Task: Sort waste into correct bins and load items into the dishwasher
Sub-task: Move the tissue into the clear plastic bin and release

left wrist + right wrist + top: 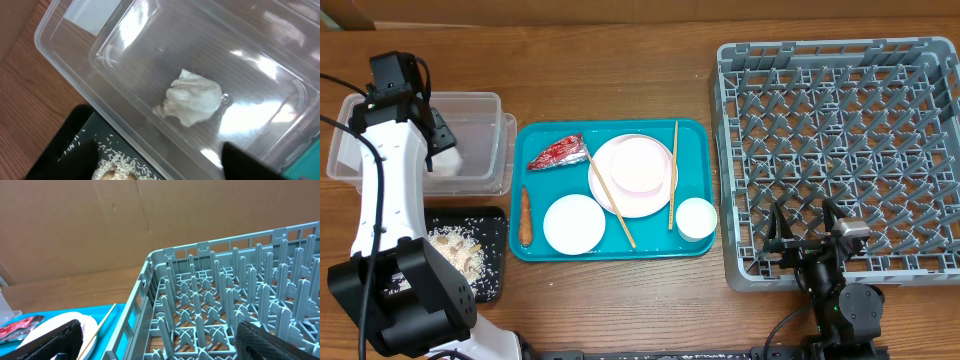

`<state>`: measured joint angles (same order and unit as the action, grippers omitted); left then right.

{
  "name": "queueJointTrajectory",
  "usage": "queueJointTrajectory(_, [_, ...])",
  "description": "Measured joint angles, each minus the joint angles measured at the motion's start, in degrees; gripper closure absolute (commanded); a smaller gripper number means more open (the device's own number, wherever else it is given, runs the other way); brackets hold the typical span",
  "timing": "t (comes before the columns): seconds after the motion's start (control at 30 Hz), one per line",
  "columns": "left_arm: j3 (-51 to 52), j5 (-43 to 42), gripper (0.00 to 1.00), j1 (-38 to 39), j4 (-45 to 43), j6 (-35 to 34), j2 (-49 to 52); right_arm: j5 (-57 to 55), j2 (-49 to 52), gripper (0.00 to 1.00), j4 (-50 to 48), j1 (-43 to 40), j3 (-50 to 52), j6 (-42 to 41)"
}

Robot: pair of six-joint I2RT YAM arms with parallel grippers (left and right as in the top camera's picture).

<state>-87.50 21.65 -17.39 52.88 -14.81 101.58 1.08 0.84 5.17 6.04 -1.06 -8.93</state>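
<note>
White tissue (192, 103); clear tub (100, 55); grey lattice rack (840, 150); teal tray (550, 187).

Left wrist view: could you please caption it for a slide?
Crumpled tissue in the clear tub, beside the rice-strewn black tray.

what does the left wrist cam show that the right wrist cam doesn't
Only left wrist: the tissue lying in the clear tub, and rice scraps on the black tray. Only right wrist: the rack, the plate, a chopstick and the wrapper. Both: the wooden table.
</note>
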Motion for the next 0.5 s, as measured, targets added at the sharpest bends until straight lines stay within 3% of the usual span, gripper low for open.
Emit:
queueJointTrajectory(0.17, [-0.20, 0.00, 0.18, 1.40, 0.52, 2.34, 0.00, -0.02, 0.00, 0.00, 0.00, 0.00, 0.00, -0.02])
queueJointTrajectory(0.3, [-1.42, -0.35, 0.22, 6.69, 2.03, 5.42, -0.22, 0.00, 0.00, 0.00, 0.00, 0.00, 0.00, 0.00])
queueJointTrajectory(0.5, [-2.49, -2.43, 0.15, 19.15, 1.44, 15.50, -2.36, 0.02, 0.00, 0.00, 0.00, 0.00, 0.00, -0.02])
